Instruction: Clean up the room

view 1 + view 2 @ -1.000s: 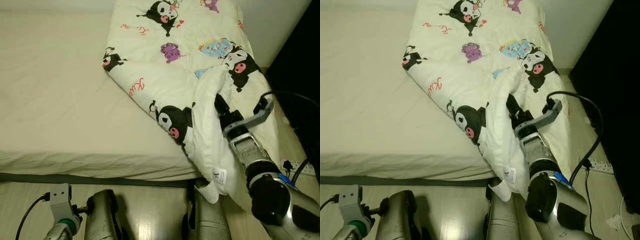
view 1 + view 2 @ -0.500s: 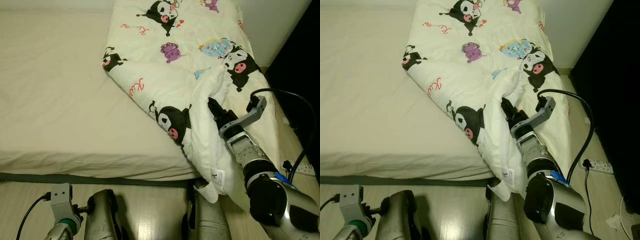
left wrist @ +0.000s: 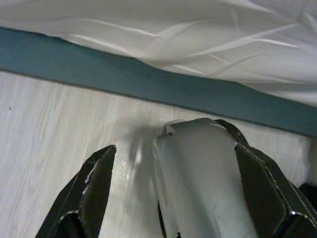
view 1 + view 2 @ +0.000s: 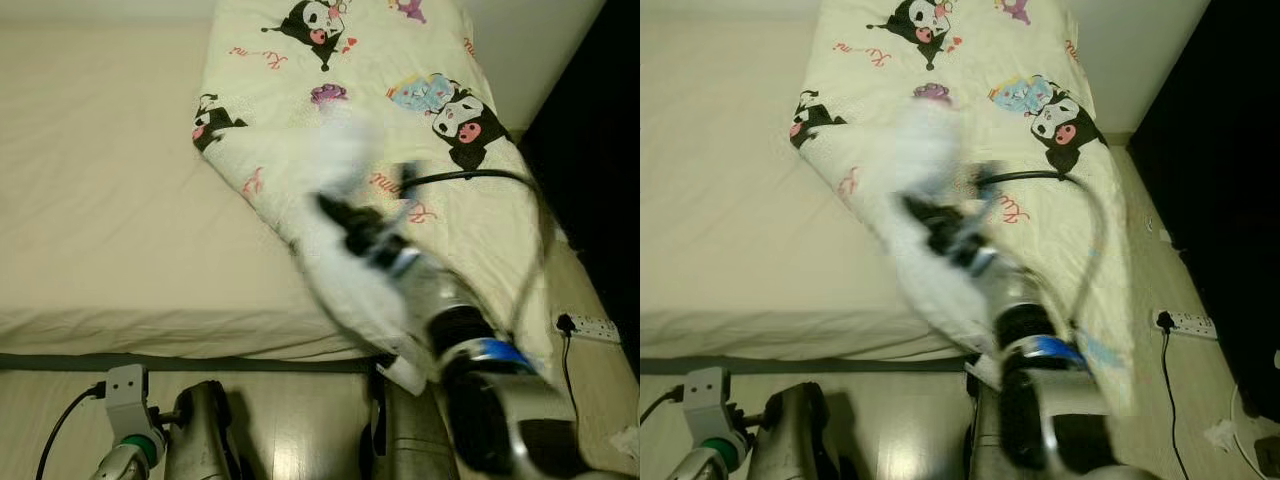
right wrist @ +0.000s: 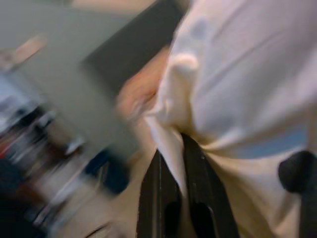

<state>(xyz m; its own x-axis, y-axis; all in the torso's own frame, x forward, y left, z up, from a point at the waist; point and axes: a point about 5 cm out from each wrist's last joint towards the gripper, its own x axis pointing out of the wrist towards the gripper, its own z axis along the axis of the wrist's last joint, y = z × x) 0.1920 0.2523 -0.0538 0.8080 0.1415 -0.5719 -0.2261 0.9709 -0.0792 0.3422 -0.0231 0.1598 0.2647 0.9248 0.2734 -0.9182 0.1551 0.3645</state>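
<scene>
- And there goes the right end effector (image 4: pixel 335 212), swinging fast from the bed's right edge in toward the middle of the mattress — half a second ago it sat low by the hanging fold, now it's a blur over the bedding!
- It's dragging the white cartoon-printed quilt (image 4: pixel 450 215) along: the folded-back flap that drooped toward the floor has been lifted and carried across, and more of the printed face now lies flat near the right edge.
- The right wrist view settles the grip: the two black fingers (image 5: pixel 161 198) are pressed together with a ridge of the white fabric pinched between them.
- So the quilt is right in the end effector, bunched around it, while the rest spreads along the right side of the cream fitted-sheet bed (image 4: pixel 110 200) up to its far edge.
- My read: this is the spreading stroke of making the bed, well under way, with the left half of the mattress bare for now.
- The left end effector (image 3: pixel 163 198) hangs idle low by the bed's near edge, fingers apart over the pale wood floor (image 3: pixel 44 129).
</scene>
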